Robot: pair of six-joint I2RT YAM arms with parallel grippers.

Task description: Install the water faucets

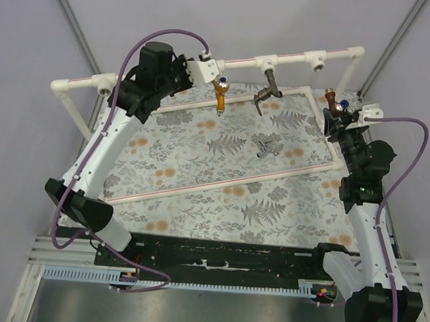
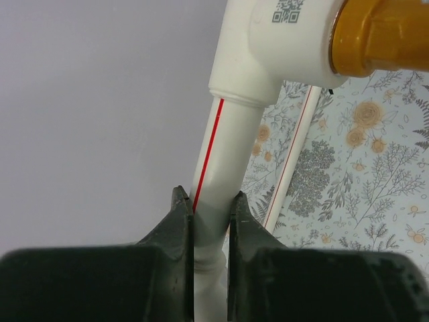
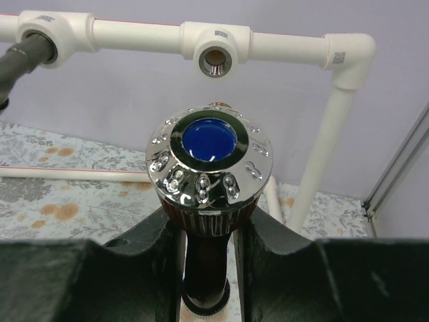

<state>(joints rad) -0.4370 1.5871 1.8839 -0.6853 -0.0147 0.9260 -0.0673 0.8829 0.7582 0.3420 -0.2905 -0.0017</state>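
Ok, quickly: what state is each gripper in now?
Left gripper: shut.
Right gripper: shut on the brown faucet.

- A golden-orange metal faucet (image 1: 221, 94) is screwed into the white plastic pipe frame (image 1: 294, 60), its body hanging down.
- A dark grey bent-spout faucet (image 1: 265, 91) is mounted in the neighbouring fitting.
- A silver metal faucet (image 1: 267, 148) is laid flat on the counter (image 1: 198, 204).
- A reddish-brown faucet with chrome, blue-capped knob (image 3: 208, 157) is clamped in the right claw (image 3: 209, 268).
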